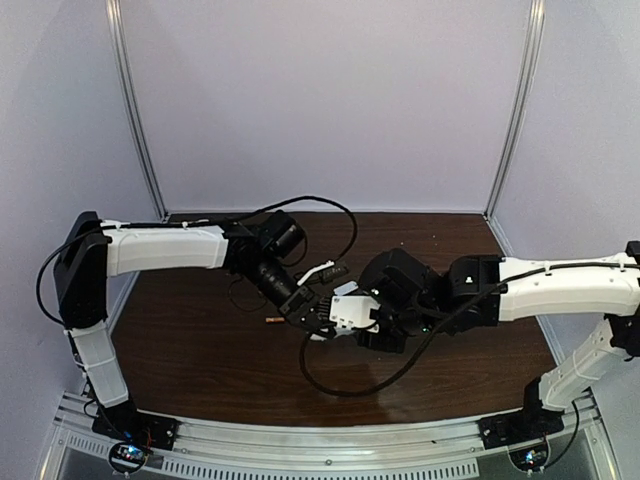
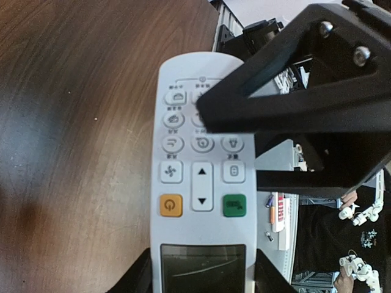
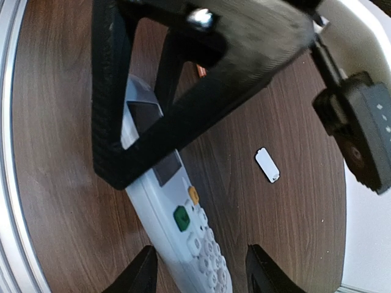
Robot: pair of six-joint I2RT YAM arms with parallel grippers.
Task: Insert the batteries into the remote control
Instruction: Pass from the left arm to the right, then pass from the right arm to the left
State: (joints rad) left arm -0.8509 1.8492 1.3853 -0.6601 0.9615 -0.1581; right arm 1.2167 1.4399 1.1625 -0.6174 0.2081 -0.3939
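The white remote control [image 2: 201, 183] is face up, with its grey display end between the fingers of my left gripper [image 2: 203, 276], which is shut on its sides. In the top view the remote [image 1: 352, 308] is held over the table's middle, between both grippers. My right gripper [image 3: 203, 270] is open around the remote's button end [image 3: 183, 213], its fingers wide apart with a gap on the right side. One orange-red battery [image 1: 272, 320] lies on the table left of the grippers; it also shows in the right wrist view [image 3: 200, 71]. No other battery is in view.
A small loose white cover piece [image 3: 267, 165] lies on the dark wooden table [image 1: 200, 340] beside the remote. The right gripper's black finger frame [image 2: 293, 91] hangs over the remote's far end. The table's metal edge rail [image 3: 9, 183] is close by.
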